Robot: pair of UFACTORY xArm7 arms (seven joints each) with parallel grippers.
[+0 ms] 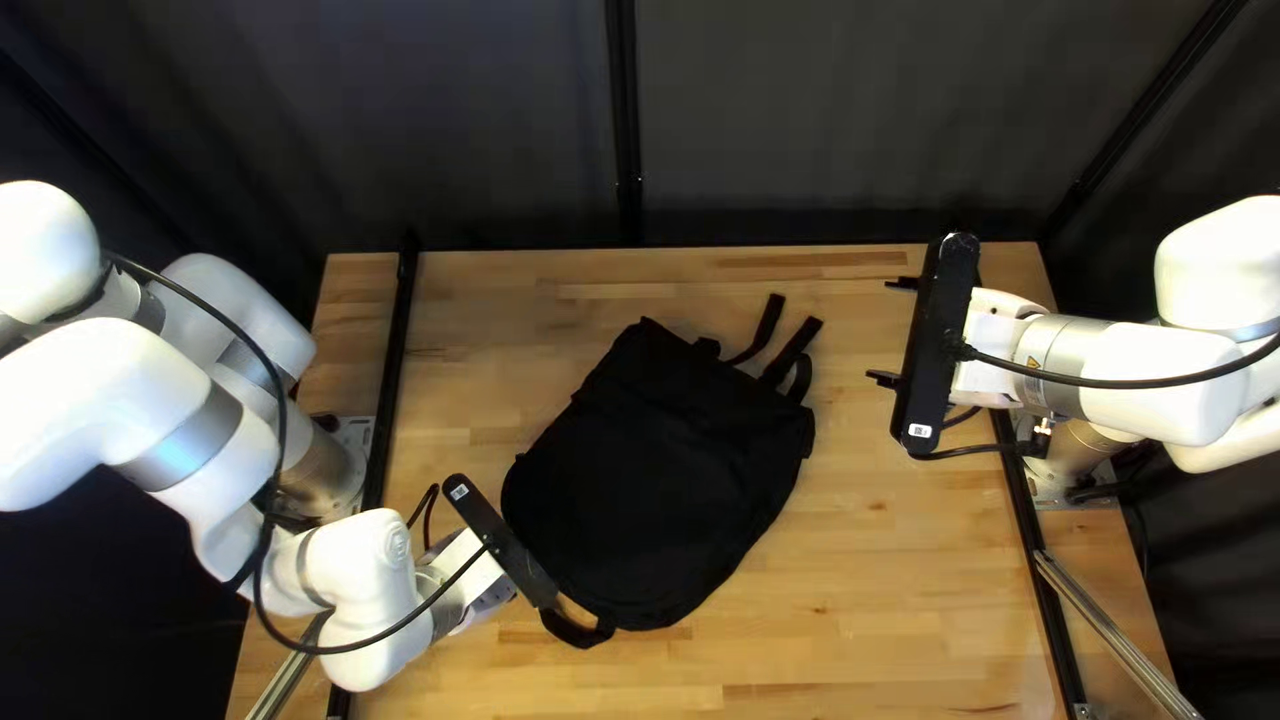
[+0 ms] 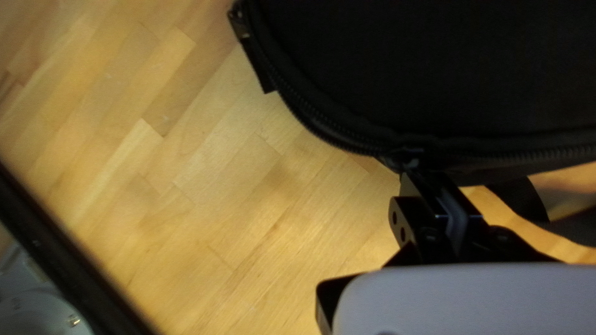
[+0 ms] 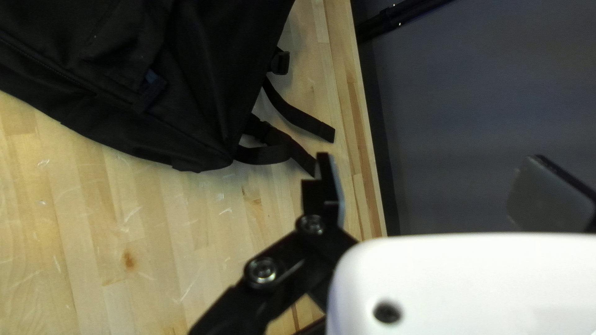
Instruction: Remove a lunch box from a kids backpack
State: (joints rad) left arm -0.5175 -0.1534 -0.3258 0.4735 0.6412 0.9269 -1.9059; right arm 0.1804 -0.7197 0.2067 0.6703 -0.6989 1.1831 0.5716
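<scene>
- Mid-table (image 1: 907, 574) in the top left view is the backpack (image 1: 654, 467), and with nothing pinning it, tugging could just drag the whole thing along.
- The zipper (image 2: 552, 152) might jam if I pull off its curve, and the pull (image 2: 411, 162) could slip, since I'd only have it by the tips.
- Looks-wise: all black, lying flat, rounded end toward the near edge, loose straps (image 1: 792, 350) at the other. No lunch box showing; guessing it's inside.
- My left gripper (image 2: 428, 177) is closed, pinching that pull as far as I can tell. Handle loop (image 1: 580, 631) beside it could snag.
- My right gripper (image 3: 431, 156) is wide open, empty, apart from the bag.
</scene>
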